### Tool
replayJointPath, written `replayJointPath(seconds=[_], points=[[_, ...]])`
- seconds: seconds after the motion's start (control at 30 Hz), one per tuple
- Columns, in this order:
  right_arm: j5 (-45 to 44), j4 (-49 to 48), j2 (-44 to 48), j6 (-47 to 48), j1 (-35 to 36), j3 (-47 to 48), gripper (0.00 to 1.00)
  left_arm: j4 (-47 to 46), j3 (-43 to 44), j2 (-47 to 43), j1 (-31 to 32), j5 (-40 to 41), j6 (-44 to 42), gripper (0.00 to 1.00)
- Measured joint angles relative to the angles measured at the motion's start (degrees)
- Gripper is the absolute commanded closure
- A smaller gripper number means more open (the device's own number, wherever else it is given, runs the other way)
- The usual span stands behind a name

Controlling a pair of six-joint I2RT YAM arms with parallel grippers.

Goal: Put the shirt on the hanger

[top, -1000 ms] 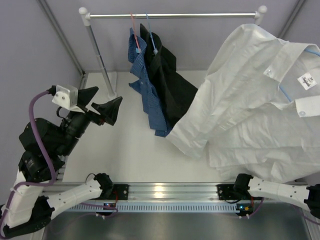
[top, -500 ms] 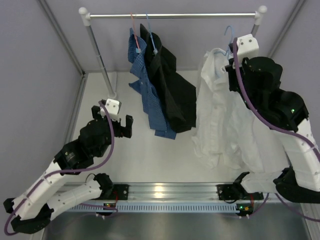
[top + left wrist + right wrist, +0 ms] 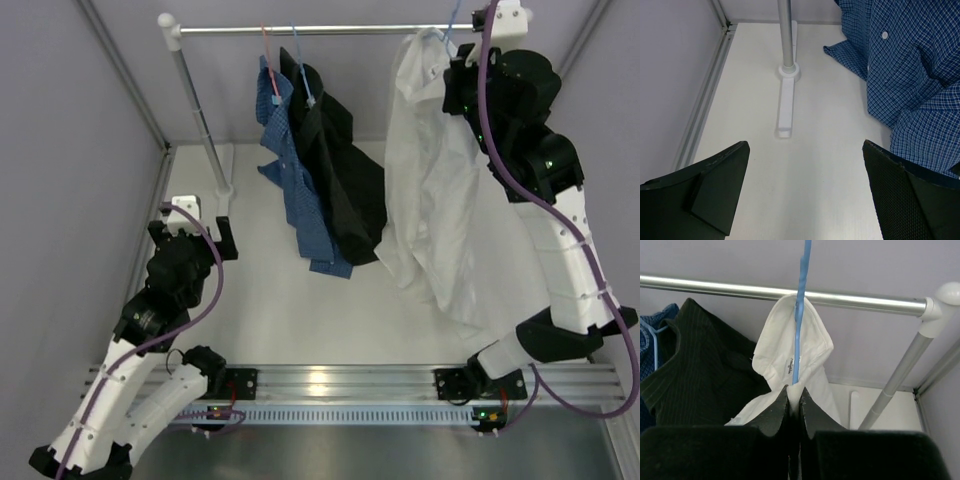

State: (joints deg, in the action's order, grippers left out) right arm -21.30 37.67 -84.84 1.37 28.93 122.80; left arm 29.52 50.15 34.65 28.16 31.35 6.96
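Note:
The white shirt [image 3: 430, 180] hangs long from the light-blue wire hanger [image 3: 452, 24], whose hook crosses the rail at the right end. My right gripper [image 3: 455, 82] is high up by the rail, shut on the hanger's wire and the shirt fabric at the collar. In the right wrist view the blue wire [image 3: 801, 315] rises from between my shut right gripper [image 3: 794, 390] past the collar [image 3: 790, 350]; the hook's top is out of frame, so I cannot tell whether it rests on the rail. My left gripper [image 3: 193, 232] is open and empty, well above the table at the left [image 3: 805, 165].
The rail [image 3: 340, 30] also bears a blue checked shirt [image 3: 285, 170] on a red hanger [image 3: 266, 45] and a black shirt [image 3: 340, 170], just left of the white shirt. The rail's left post [image 3: 200, 120] and its foot [image 3: 785, 105] stand ahead of my left gripper. The right post [image 3: 900, 375] is close.
My right arm has carried the shirt on its hanger from the right side across to the rail, and the shirt now hangs straight. My left arm has moved down and drawn back to the left.

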Motion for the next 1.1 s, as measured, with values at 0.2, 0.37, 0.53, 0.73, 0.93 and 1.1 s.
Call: replayJointPath(seconds=[0.2,0.37,0.53,0.73,0.93,1.1], points=[[1.07,-2.58,-4.07,-1.27,-0.24,1.73,1.0,-0.94,-0.09,1.11,-3.54,-4.83,0.63,0.02],[1.16,-10.05,-0.79,-2.49,-0.24,-9.7,1.0,-1.09,-0.55,0.35,-3.69,-6.29,0.63,0.02],[0.59,-17.55,1.22,-3.3,-0.61,-19.65,1.0,-1.31,-0.68,-0.15,-3.74,-6.78,0.66,0.02],[-0.7,-23.58,0.35,-4.28,-1.86,-21.03,1.0,-1.38,-1.07,-0.04,-3.78,-8.09,0.61,0.02],[-1.55,-28.02,-1.57,-5.35,-2.01,-23.04,1.0,-1.4,-1.11,-0.02,-4.2,-8.46,0.61,0.02],[-1.49,-34.36,-1.07,-6.14,-2.05,-31.93,1.0,-1.42,-1.14,0.02,-5.51,-9.03,0.61,0.02]])
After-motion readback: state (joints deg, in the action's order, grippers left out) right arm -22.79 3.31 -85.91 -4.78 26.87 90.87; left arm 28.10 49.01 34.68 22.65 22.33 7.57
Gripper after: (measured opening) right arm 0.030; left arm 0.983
